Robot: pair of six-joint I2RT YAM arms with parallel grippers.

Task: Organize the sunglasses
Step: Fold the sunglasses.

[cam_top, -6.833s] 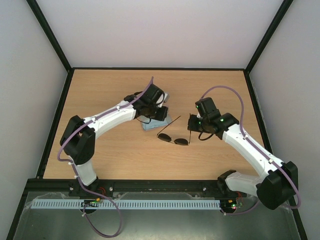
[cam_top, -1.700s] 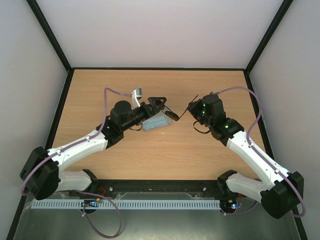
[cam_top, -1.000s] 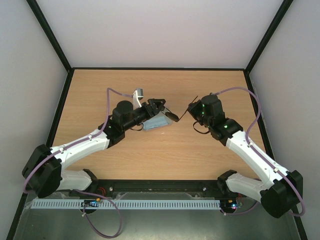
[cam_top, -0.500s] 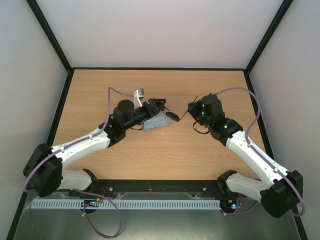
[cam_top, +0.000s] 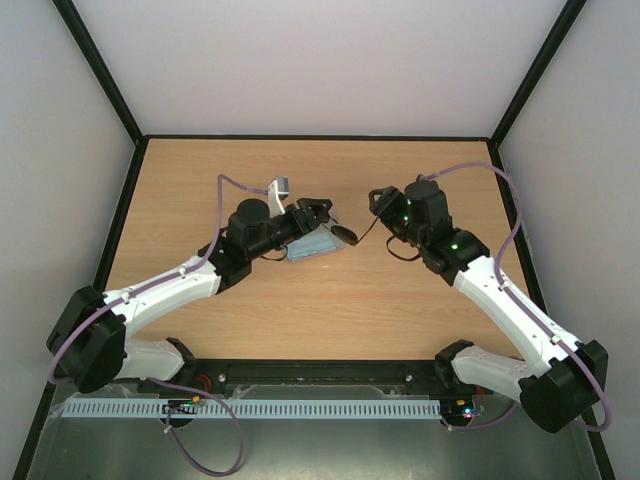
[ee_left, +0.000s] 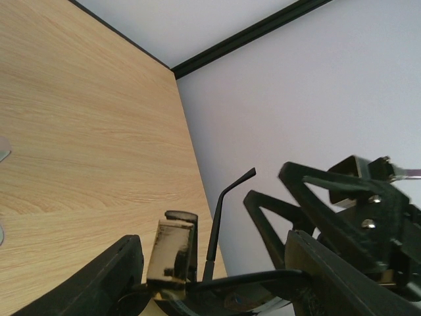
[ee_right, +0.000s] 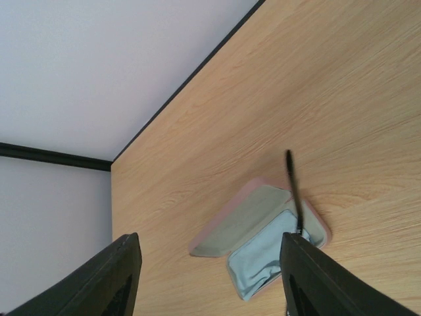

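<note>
The sunglasses hang just above the open pink case, with my left gripper shut on their frame. In the left wrist view the dark frame spans my left gripper, and one thin temple arm sticks up from it. My right gripper stands open a little to the right of the glasses, holding nothing. In the right wrist view, my right gripper has its fingers wide apart, and the temple arm shows as a dark line close to the right finger, over the case.
A light blue cloth lies in the lower half of the open case. The case sits mid-table between both arms. Black frame rails and pale walls border the wooden table on three sides.
My right gripper has opened, let go of the temple arm and drawn slightly away from the glasses. My left gripper has kept its hold and has barely moved over the last second.
</note>
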